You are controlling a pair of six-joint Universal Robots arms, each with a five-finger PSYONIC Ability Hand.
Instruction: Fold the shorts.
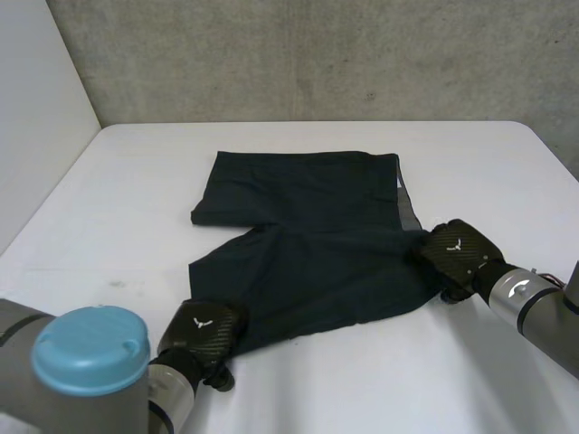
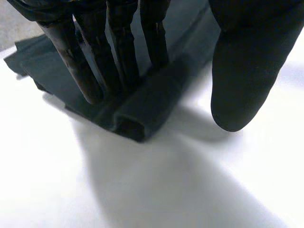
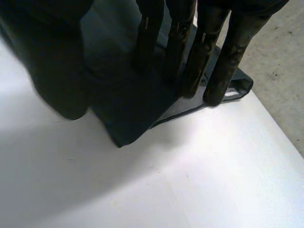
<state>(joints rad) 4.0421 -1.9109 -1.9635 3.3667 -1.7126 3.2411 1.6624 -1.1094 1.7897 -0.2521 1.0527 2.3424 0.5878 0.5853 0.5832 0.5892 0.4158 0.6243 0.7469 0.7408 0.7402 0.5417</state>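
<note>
Dark cloth shorts, white desk: left hand, right hand pin near corners, fingers straight, ungripped, probably pre-fold.

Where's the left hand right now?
Head view: the left hand is on the near-left corner of the shorts, at the near leg's hem. Its wrist view shows straight fingers pressing that edge, thumb apart.

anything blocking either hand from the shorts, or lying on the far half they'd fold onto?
Nothing visible. The left hand rests on the shorts at the near leg corner, the right hand at the near waistband corner; nothing lies on the far half.
</note>
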